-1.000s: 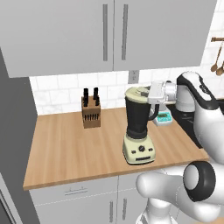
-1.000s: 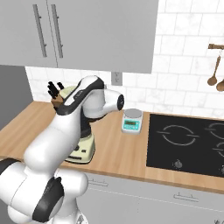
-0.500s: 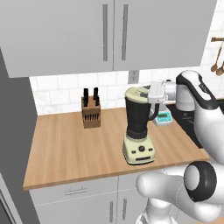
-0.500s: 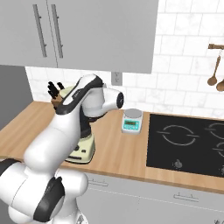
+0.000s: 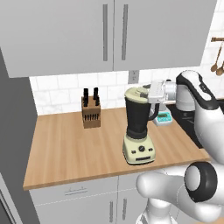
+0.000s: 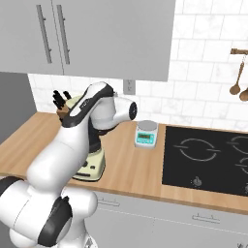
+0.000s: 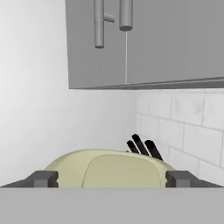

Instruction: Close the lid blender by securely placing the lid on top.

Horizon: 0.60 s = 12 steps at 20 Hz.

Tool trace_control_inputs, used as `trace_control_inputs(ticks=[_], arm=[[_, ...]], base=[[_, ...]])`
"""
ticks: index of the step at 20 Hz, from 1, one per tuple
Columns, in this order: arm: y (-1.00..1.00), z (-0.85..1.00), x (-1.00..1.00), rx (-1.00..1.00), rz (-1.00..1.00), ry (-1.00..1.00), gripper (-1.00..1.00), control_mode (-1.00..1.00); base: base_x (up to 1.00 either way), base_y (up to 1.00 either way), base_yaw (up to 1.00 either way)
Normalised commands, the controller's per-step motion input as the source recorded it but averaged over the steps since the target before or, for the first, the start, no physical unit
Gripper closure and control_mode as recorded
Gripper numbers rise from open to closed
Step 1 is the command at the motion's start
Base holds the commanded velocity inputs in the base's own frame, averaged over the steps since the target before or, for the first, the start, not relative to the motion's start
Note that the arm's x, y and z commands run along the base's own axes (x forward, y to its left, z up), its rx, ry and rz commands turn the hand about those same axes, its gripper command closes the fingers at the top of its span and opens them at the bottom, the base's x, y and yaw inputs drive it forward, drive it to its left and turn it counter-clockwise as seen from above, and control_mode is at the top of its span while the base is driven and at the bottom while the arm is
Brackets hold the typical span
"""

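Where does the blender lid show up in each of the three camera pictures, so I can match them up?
Left base view: the lid sits on the blender jar, right of centre, beside the gripper.
Right base view: a pale sliver at left, behind the arm.
Hand view: the cream dome at bottom centre, between the fingertips.
Shared landmark: the knife block.

pale cream round lid (image 5: 137, 93) on tall black blender jar on cream base (image 5: 138, 131) | wooden knife block (image 5: 91, 113) behind-left by wall | white scale with teal display (image 5: 164, 117) right of blender, left of black cooktop (image 6: 208, 160)
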Motion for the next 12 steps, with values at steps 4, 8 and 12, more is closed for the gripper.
trace_control_inputs(ticks=[4,8,12], arm=[[0.00,0.11,-0.05,0.00,0.00,0.00,-1.00,-1.00],[0.00,0.33,-0.25,0.00,0.00,-0.02,-1.00,-1.00],[0.00,0.19,-0.21,0.00,0.00,-0.02,-1.00,-1.00]], base=[[0.00,0.00,0.00],[0.00,0.00,0.00],[0.00,0.00,0.00]])
